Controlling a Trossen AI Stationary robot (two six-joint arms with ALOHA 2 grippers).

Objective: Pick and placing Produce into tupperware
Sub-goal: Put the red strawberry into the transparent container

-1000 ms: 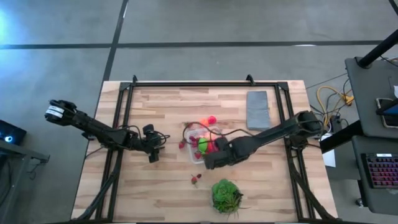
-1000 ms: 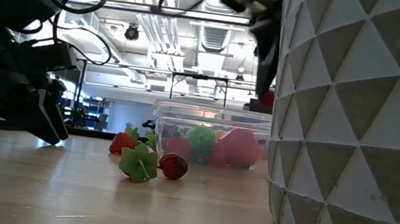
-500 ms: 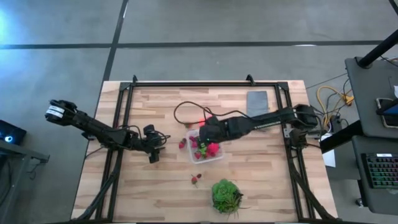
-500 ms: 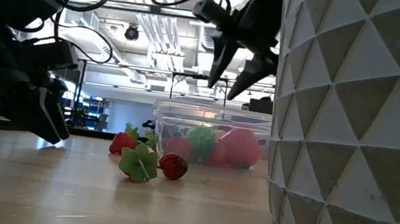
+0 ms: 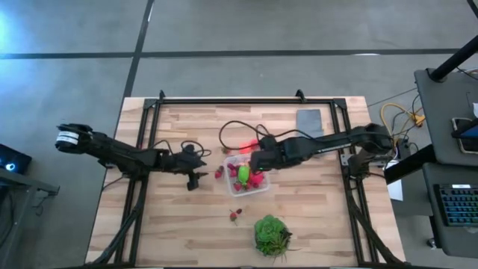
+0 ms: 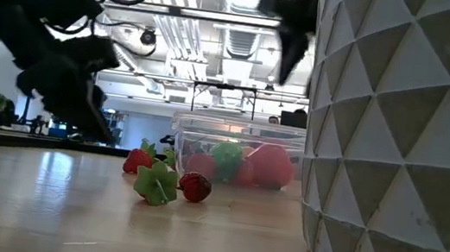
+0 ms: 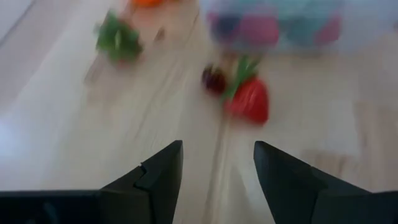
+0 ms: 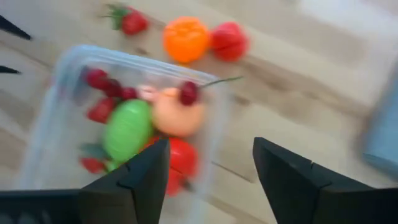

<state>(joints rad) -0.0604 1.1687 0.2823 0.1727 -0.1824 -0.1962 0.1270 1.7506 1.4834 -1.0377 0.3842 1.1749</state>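
The clear tupperware (image 5: 248, 178) (image 8: 68, 99) sits mid-table and holds a lime-green piece (image 8: 127, 129), a pink piece (image 8: 178, 116), red pieces and berries. My right gripper (image 5: 255, 162) (image 8: 211, 149) hovers open above its far right part. Loose on the table are an orange piece (image 8: 186, 38) and a red piece (image 8: 229, 40) past the far rim, a strawberry (image 5: 219, 173) (image 7: 250, 103) and a cherry (image 7: 214, 79) left of the container, and a berry (image 5: 235, 216) nearer the front. My left gripper (image 5: 199, 178) (image 7: 217, 152) is open, low, just left of the strawberry.
A white faceted pot (image 6: 406, 141) with a green plant (image 5: 270, 235) stands near the front edge, right of centre. A grey slab (image 5: 310, 122) lies at the far right. A green leafy piece (image 6: 156, 183) lies by the strawberries (image 6: 195, 187).
My right gripper has swung from the container's near side up and across toward the far edge, and now hangs above the container's far right part. My left gripper has slid toward the table's right, closer to the strawberry beside the container.
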